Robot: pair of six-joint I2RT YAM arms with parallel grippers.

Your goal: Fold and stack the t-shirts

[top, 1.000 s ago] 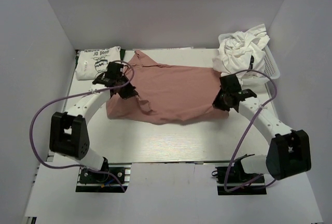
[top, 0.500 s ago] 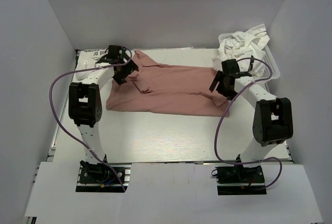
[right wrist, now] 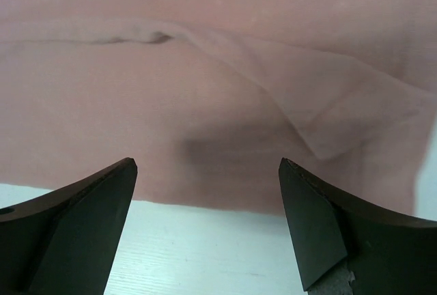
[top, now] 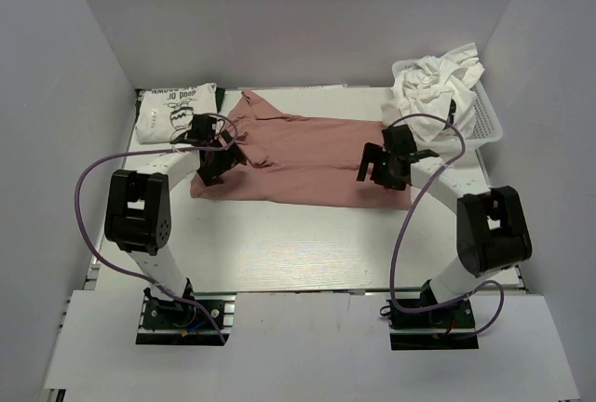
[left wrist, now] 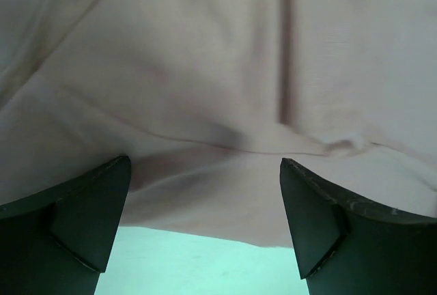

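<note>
Risks snagging and unfolding the pink tee point(top: 298, 162) with left gripper point(left wrist: 205, 160) and right gripper point(right wrist: 207, 162) gaping just above.

Pink tee point(top: 298, 160) lies flat, folded lengthwise into a long creased band btwn left fingers point(left wrist: 68, 227) & right fingers point(right wrist: 68, 227), near edge just ahead of both. Printed white tee point(top: 172, 112) sits folded beyond left fingers; plain white tees point(top: 433, 86) heaped crumpled beyond right fingers.

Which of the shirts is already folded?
The white printed tee at the far-left corner, a neat rectangle. The pink tee lies spread mid-table; the plain white tees sit crumpled on the basket.
</note>
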